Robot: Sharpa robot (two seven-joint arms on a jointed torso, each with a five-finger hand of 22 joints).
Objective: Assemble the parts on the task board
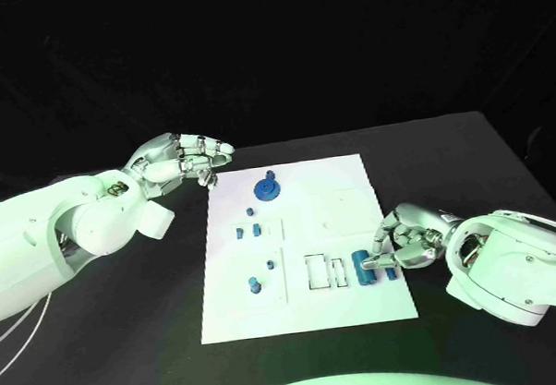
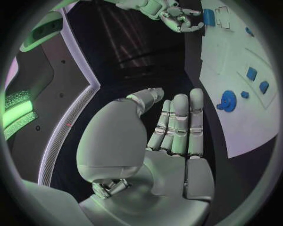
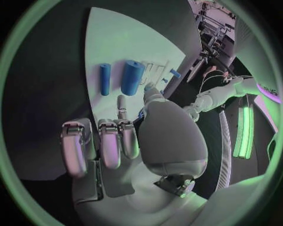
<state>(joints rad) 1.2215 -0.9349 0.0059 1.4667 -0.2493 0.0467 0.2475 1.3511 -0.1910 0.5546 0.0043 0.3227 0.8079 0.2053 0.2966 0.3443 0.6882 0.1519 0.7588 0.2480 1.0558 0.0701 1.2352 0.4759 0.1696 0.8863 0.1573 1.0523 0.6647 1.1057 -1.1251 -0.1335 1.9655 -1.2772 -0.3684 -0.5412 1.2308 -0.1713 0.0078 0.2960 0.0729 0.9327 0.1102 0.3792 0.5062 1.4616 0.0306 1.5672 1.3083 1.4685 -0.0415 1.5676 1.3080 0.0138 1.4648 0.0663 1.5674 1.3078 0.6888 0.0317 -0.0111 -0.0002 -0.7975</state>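
Task board (image 1: 330, 233) lying flat mid-table, blue parts (image 1: 266, 190) scattered on it; left hand (image 1: 178, 160) hovers off its far-left corner, fingers extended and released, while right hand (image 1: 407, 237), empty, moves above two blue cylinders (image 1: 364, 267).

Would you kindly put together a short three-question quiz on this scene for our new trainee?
1. True or false: the left hand holds a blue part.
2. Which hand is above the two blue cylinders? A) left B) right
3. Fill in: the round blue part lies on the white ____.

Key: 1 false, its fingers are empty. 2 B, the right hand. 3 task board.
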